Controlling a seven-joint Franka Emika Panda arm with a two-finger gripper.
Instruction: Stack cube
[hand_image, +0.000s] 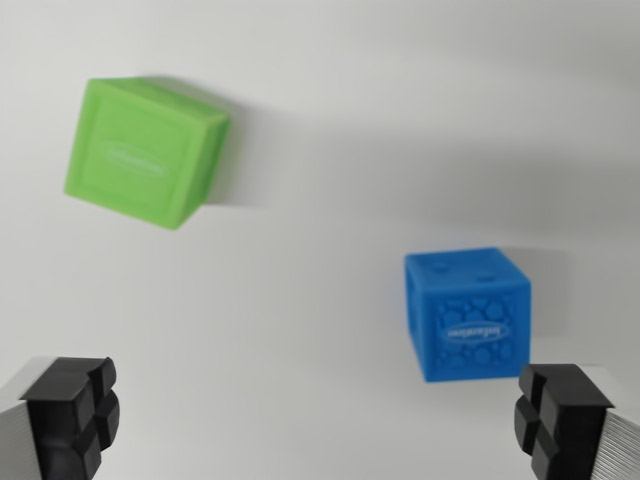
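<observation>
A green cube lies on the white surface at the wrist view's upper left, turned at a slight angle. A smaller-looking blue cube sits at the lower right, its bubble-patterned side facing the camera. My gripper is open, with its black fingertips at the bottom left corner and at the bottom right corner. Nothing is between them. The blue cube is just up and left of the right fingertip, apart from it. The green cube is well above the left fingertip.
The white surface runs across the whole view, with soft shadows beside both cubes. No other objects show.
</observation>
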